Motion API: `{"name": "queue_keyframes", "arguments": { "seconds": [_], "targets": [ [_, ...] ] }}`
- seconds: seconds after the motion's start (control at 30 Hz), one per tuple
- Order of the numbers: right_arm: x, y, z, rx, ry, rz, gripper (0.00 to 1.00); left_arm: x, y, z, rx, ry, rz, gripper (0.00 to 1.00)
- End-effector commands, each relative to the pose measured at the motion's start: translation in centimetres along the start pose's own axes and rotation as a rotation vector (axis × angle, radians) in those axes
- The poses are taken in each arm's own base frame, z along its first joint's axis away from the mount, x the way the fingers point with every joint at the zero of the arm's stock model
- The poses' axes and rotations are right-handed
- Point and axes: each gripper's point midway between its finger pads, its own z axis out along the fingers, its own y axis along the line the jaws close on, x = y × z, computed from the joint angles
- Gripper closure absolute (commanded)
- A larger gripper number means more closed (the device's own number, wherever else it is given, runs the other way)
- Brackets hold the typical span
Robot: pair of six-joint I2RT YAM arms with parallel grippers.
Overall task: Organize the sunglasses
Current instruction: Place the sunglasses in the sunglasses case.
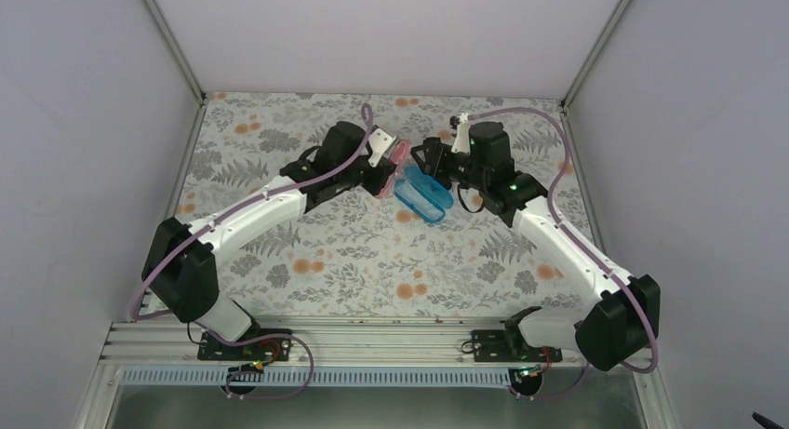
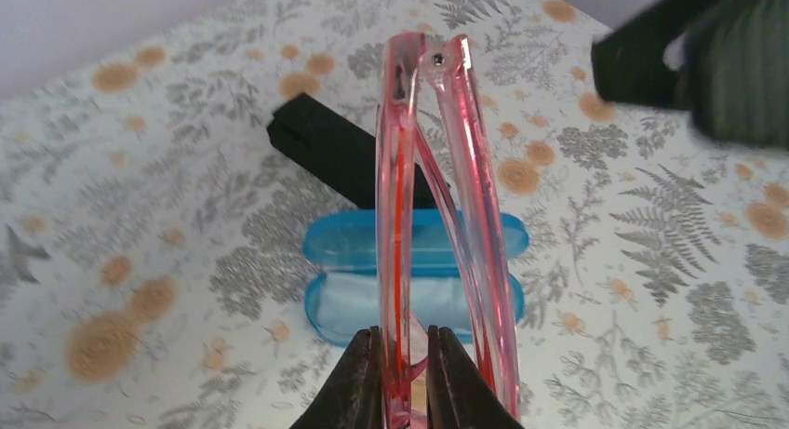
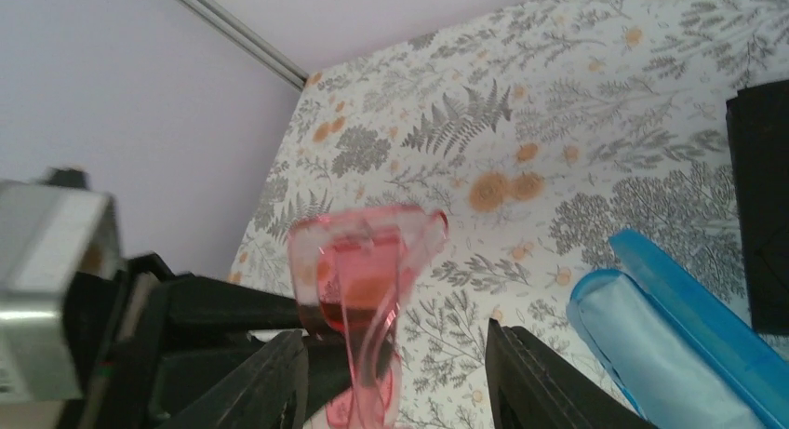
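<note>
Counting items on the desk, floral-patterned top, with clock directions read on the overhead view.

1. Sunglasses: slim pink-red translucent frame, pink lenses, thin arms. They sit at about 12 o'clock of the desk's middle, lifted off the surface. In the left wrist view the sunglasses are seen edge-on. They run away from the camera, with a hinge screw at the far end and one arm lying close along the front. In the right wrist view the sunglasses are slightly blurred.

2. Left jaws: clamped on the near end of the frame, one finger on each side. The left arm reaches in from 7 o'clock.

3. Right jaws: apart. In the right wrist view the fingers stand either side of the pink frame, with a gap showing on each side and no contact visible. The right arm reaches in from 5 o'clock.

4. Blue case: glossy, oval and lying open on the desk, at 4 o'clock of the sunglasses and just beside them. From the left wrist the case lies directly below the held frame.

5. Light blue cloth: lies inside one half of the case and is also seen from the right wrist.

6. Black oblong item: just beyond the case. What it is cannot be told.
</note>
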Motion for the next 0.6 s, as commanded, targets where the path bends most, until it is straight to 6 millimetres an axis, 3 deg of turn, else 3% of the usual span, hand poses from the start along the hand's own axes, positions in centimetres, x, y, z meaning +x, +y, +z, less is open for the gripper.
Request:
{"name": "queue_keyframes", "arguments": {
  "seconds": [0.0,0.2,0.57],
  "targets": [
    [0.7,-1.0,-0.5,0.043,0.02,0.022,0.49,-2.7,0.7,0.4,-0.07,-0.061,0.177,0.91],
    [0.4,-0.3,-1.3,0.0,0.022,0.002,0.48,-3.9,0.5,0.7,-0.066,-0.086,0.284,0.91],
    [0.2,0.5,1.4,-0.103,0.066,0.017,0.57,-3.1,-1.0,0.6,0.013,-0.071,0.304,0.9]
  ]
}}
